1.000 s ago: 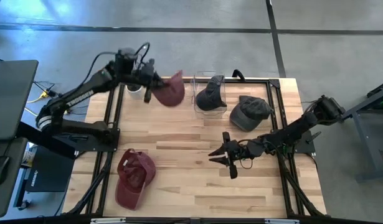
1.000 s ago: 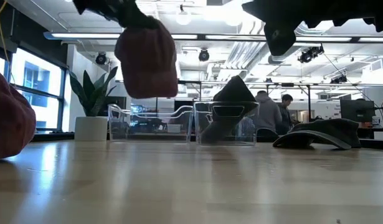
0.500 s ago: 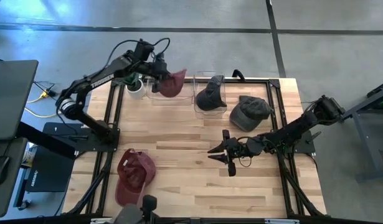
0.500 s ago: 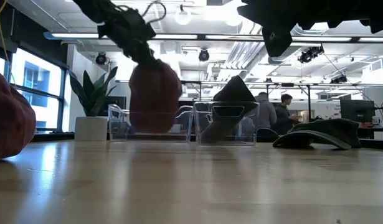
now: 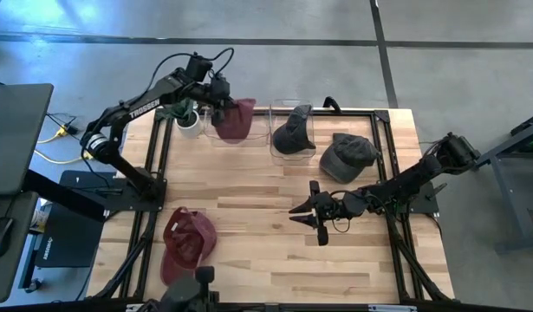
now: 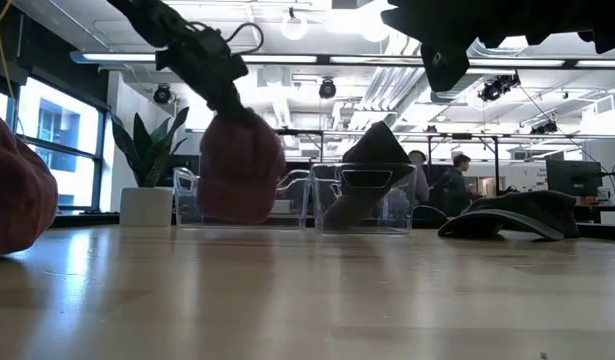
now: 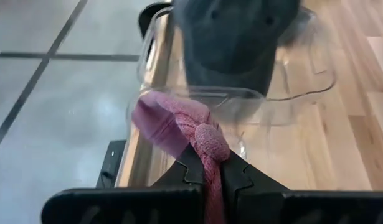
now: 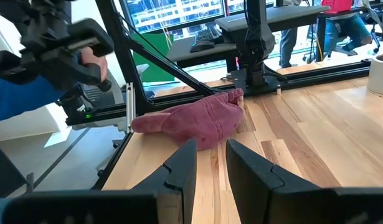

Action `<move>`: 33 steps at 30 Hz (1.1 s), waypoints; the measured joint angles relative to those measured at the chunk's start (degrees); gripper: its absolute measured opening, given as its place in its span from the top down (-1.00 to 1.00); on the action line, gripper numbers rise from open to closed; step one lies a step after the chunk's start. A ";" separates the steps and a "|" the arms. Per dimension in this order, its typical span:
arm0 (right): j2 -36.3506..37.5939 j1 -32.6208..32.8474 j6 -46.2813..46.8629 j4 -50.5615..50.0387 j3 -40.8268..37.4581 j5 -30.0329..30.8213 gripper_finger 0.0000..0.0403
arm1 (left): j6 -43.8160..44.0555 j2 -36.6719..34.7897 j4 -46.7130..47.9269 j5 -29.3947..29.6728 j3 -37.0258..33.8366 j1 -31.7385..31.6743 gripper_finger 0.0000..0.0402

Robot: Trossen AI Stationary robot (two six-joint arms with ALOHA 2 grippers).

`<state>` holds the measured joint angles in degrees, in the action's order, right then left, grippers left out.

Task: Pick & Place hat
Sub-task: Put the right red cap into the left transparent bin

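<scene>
A maroon hat [image 5: 235,119] hangs from my left gripper [image 5: 219,100], which is shut on it at the table's far left, over a clear bin [image 6: 292,200]. Whether the hat's lower end touches that bin, I cannot tell. In the clear bin [image 5: 292,132] beside it a dark hat [image 5: 294,134] leans against the wall. On the table rest a grey hat [image 5: 347,156] at the far right and a second maroon hat [image 5: 186,243] at the near left. My right gripper [image 5: 299,215] stands open at mid-table, level, pointing at the table's left side. My left gripper pinches a bunched fold of the maroon hat's cloth [image 7: 210,144] between its two fingers [image 7: 190,173]. The fingers slant down toward the right. The hat [image 6: 242,180] hangs below them, slack and rounded, clear of the table top.
A potted plant [image 5: 188,121] in a white pot stands at the far left corner, close beside my left arm. A black frame rail [image 5: 153,165] runs along the table's edges. People and desks show in the room beyond the far edge.
My left gripper has gone toward the table's far edge and down, tipping more steeply, with the maroon hat still in it. The hat, high above the bins a second ago, now hangs low at the left clear bin.
</scene>
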<state>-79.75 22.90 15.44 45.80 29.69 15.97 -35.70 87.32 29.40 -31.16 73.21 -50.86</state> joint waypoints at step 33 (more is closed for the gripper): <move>0.00 0.02 0.55 0.43 0.02 0.39 0.59 | -3.11 8.46 -3.30 -5.58 -0.02 -0.59 0.92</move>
<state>-79.75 22.92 16.00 46.23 29.71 16.36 -38.81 95.78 26.11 -36.74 73.19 -51.45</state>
